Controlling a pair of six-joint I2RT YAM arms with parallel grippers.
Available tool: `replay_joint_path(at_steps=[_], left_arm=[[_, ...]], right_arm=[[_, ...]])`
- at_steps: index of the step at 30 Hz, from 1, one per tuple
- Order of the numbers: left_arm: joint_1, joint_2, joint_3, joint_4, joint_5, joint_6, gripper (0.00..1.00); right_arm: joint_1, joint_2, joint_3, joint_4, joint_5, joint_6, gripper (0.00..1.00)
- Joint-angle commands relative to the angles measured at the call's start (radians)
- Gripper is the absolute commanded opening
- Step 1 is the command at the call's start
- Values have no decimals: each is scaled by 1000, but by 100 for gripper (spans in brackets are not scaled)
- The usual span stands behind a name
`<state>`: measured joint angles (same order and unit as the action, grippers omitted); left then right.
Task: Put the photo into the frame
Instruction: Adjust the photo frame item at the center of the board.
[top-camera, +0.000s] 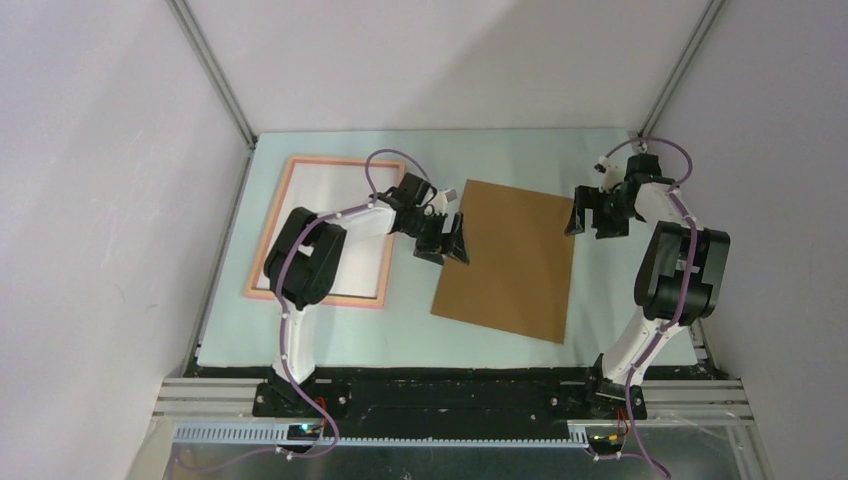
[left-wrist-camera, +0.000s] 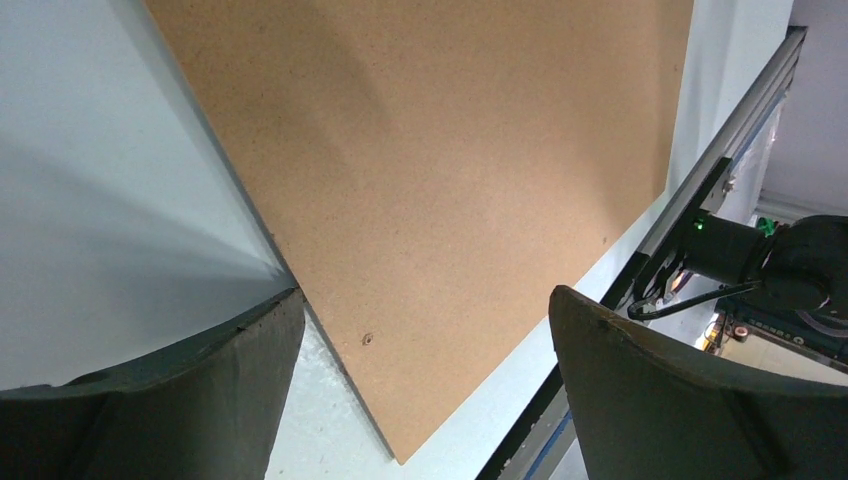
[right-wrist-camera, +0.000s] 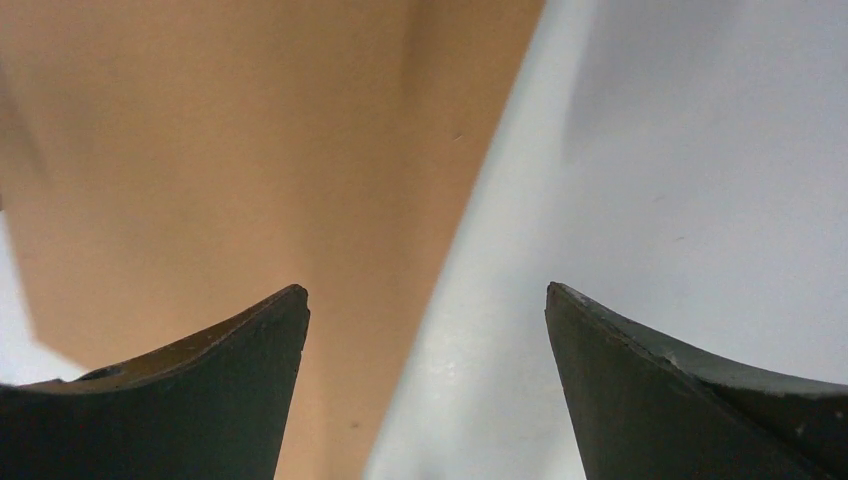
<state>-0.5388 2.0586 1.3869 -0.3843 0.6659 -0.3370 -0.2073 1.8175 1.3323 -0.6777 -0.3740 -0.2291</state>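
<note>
Our left gripper (top-camera: 445, 250) and right gripper (top-camera: 597, 225), both spread, flank the board (top-camera: 510, 260), likely to lift it onto the frame (top-camera: 267, 230) at the desk's (top-camera: 400, 335) left edge.

We look down past our right gripper (right-wrist-camera: 425, 290), whose two dark fingers (right-wrist-camera: 190, 400) rise from 7 and 5 o'clock, spread wide with nothing between them. A brown board (right-wrist-camera: 230, 150) fills the view from 9 to 12 o'clock, resting on the pale table (right-wrist-camera: 700, 220). We see its straight edge run from near 1 o'clock down to 6 o'clock, crossing the gap between the fingertips. A soft shadow darkens the table toward 1 o'clock, and a sliver of table shows at 8 o'clock.
</note>
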Motion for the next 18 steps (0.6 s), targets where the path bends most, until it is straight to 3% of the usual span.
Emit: replay_joint_path(at_steps=[1,10,18], left_arm=[[-44,-18,-46,18,20,-16,99],[-88,-55,-111,107,11,-75,99],[-69,-67,-85,110,-79,-87,100]], right_arm=[[-31,21,-19,-83,-191,95,92],[-52,106,-21,-106,-214,118,90],[-82,144,-24,-111,-200,99,89]])
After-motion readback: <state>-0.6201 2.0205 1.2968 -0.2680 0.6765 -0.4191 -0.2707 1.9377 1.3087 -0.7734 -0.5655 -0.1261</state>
